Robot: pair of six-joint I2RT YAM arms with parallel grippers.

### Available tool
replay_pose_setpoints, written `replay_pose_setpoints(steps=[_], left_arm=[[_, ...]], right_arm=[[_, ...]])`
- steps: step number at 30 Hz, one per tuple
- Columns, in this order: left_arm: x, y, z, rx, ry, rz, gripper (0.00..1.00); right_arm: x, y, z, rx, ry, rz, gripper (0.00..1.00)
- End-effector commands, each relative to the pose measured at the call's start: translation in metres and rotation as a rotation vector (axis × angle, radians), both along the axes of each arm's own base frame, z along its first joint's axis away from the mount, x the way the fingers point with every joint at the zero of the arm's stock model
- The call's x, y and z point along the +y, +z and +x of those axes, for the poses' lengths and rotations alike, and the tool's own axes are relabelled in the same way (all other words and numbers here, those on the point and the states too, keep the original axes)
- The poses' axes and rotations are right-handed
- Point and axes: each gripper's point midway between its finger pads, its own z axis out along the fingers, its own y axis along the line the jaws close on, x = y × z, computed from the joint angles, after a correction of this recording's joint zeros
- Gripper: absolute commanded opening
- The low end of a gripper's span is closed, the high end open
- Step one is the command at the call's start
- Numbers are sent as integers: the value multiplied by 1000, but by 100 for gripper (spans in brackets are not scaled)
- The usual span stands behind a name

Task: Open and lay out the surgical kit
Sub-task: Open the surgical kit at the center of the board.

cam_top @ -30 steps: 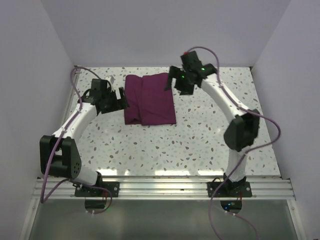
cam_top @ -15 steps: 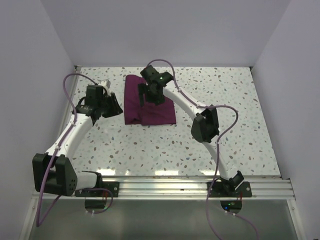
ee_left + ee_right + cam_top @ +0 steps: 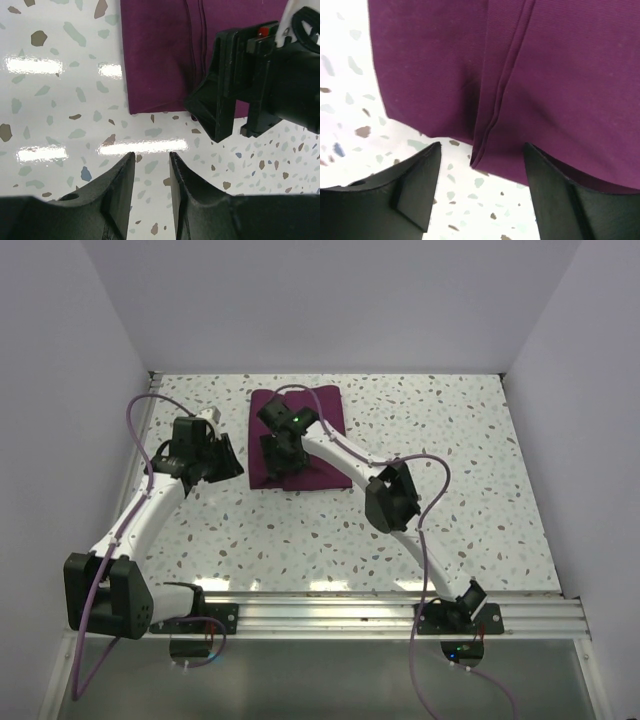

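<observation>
Cloth wrap (image 3: 328, 410), dark purple, lies folded flat on the speckled surface (image 3: 450, 500), towards the far side and a bit left of centre. I see only cloth, all folds closed. A fold edge (image 3: 505, 75) runs lengthwise down the wrap, ending at its near edge.

Right pincer (image 3: 279, 462) is reached across from my right side and sits over the near-left part of the wrap. On the right wrist camera its fingers are spread wide (image 3: 482, 150), one on each side of where the fold edge meets the wrap's near edge. Nothing is between them but cloth below and a strip of surface. I can't tell if the tips touch the cloth or hang just above it.

Left pincer (image 3: 228, 460) is just beside the wrap's left edge, over bare surface. On the left wrist camera its fingers (image 3: 151, 157) are only narrowly parted, a thin gap, with nothing pinched. They point at the wrap's near-left corner, close to it but off the cloth. The same view shows the right pincer's black body at the near edge of the wrap, to the right of that corner.
</observation>
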Motion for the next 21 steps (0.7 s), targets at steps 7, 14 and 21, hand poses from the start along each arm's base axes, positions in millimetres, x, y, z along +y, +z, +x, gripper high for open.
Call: replay_pose_setpoints(steps=[7, 14, 21], left_arm=[[3, -1, -5, 2, -4, 10, 37], [3, -3, -1, 1, -6, 16, 36], [12, 9, 12, -26, 5, 77, 35]], right_arm=[[-11, -29, 7, -20, 10, -102, 23], [-19, -1, 10, -59, 7, -105, 0], [-36, 80, 26, -162, -55, -1, 0]])
